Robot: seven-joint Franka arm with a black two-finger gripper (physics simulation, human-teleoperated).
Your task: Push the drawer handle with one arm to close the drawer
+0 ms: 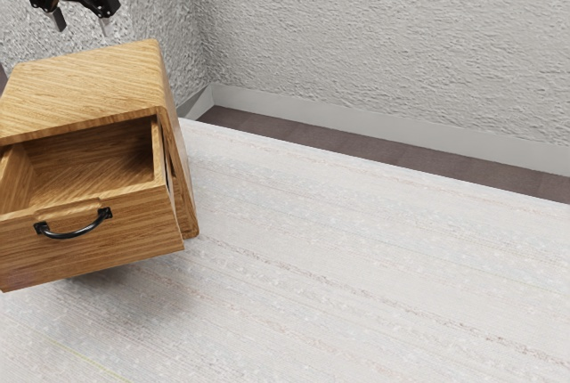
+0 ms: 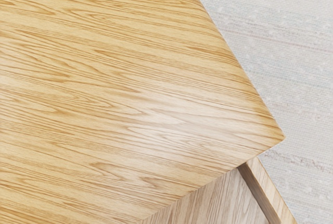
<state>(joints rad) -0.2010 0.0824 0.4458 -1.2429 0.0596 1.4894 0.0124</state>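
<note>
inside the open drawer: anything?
Open drawer: bare wooden floor and side walls in the visible part. Its rear, under the cabinet top, is hidden; can't tell what's there.

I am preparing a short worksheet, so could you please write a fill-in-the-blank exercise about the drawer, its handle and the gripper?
The drawer of the wooden cabinet is not shut but ____.
The curved handle on the drawer's front is coloured ____.
The gripper, its fingers apart, hangs ____ the cabinet's top, not below it.
To be closed, the drawer must slide back into the wooden ____.

Missing words: open; black; above; cabinet.
</note>
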